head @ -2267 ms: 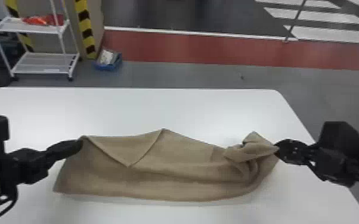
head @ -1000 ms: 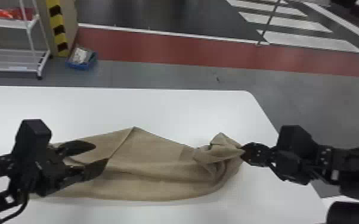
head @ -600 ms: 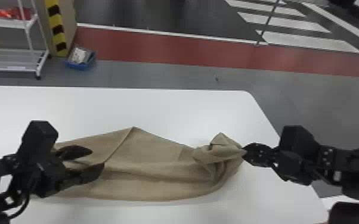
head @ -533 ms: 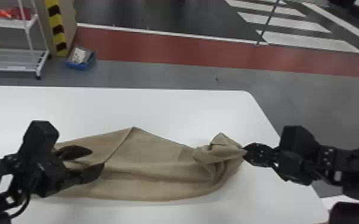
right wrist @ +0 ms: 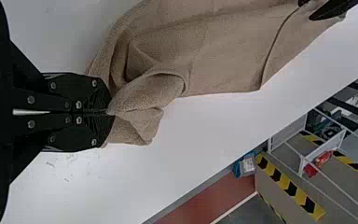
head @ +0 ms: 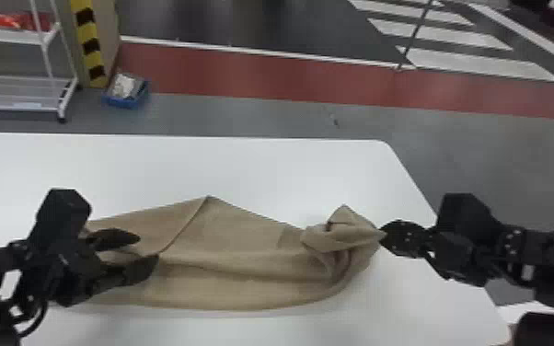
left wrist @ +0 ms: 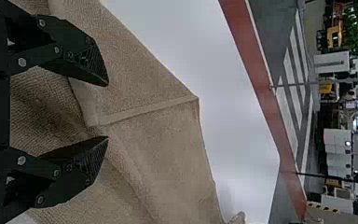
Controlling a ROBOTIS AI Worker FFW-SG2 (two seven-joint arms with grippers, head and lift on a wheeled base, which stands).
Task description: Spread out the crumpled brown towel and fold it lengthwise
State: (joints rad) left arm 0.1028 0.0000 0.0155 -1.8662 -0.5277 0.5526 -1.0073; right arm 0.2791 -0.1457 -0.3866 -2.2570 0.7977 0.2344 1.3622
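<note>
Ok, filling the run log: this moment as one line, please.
left gripper: open over brown towel | right gripper: shut on its bunched end | towel: partly spread

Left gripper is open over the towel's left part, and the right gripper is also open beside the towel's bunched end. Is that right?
Not quite: the right gripper is shut on the towel's bunched end, as the right wrist view shows. The rest is right.

The head view looks down, wrists closer, sharing the towel (head: 244,262).
</note>
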